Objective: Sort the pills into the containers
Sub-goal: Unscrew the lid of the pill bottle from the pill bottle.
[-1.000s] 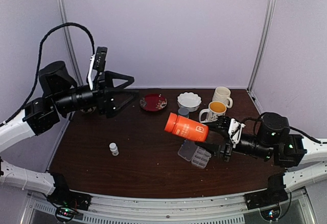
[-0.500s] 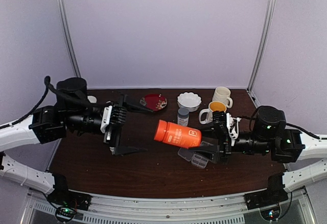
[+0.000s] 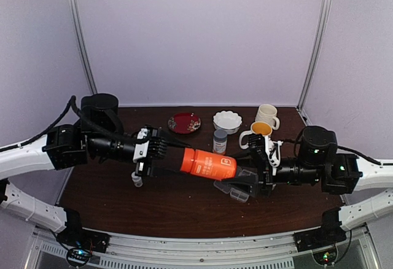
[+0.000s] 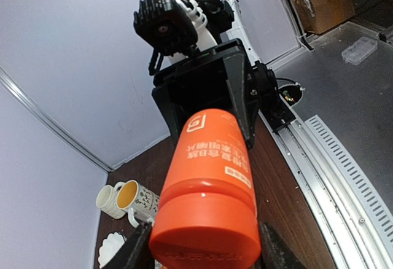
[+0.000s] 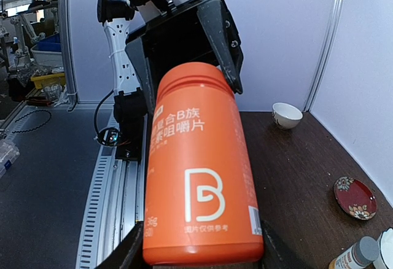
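Your left gripper [image 3: 178, 160] has its fingers closed against both sides of the cap [image 4: 206, 238] of the orange bottle [image 3: 209, 164], which hangs level above the table [image 3: 184, 210]. No pills show anywhere; I judge they are inside the bottle, so sorting has not begun. The organiser box [image 3: 236, 190] lies on the table just below the bottle's right end, and I cannot make out anything in its compartments. Your right gripper [image 3: 245, 169] clamps the bottle's base. A second ago the left arm was raised at the far left, fingers spread wide, and the bottle sat tilted, further right.
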Action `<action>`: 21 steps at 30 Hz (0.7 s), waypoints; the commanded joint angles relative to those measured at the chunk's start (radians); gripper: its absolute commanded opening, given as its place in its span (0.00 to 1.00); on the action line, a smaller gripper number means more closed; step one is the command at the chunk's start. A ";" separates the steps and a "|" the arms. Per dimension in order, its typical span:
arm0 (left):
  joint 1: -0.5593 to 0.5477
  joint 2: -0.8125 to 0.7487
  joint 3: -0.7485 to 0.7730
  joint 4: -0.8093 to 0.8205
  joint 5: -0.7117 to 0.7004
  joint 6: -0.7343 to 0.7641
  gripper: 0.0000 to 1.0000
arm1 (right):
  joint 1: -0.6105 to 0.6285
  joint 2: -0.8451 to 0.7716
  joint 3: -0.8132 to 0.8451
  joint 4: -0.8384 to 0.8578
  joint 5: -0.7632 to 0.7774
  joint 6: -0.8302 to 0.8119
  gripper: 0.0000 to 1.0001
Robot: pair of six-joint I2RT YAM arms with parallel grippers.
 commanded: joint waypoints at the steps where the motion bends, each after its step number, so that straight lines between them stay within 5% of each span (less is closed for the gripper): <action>1: -0.005 0.000 0.030 0.048 -0.024 -0.027 0.39 | -0.004 0.001 0.032 0.047 -0.004 0.007 0.00; 6: -0.006 0.023 0.050 0.083 -0.039 -0.165 0.23 | -0.005 0.008 0.040 0.019 0.029 -0.062 0.00; 21: -0.004 0.173 0.347 -0.075 -0.159 -0.719 0.15 | -0.005 -0.025 0.025 0.025 0.260 -0.511 0.00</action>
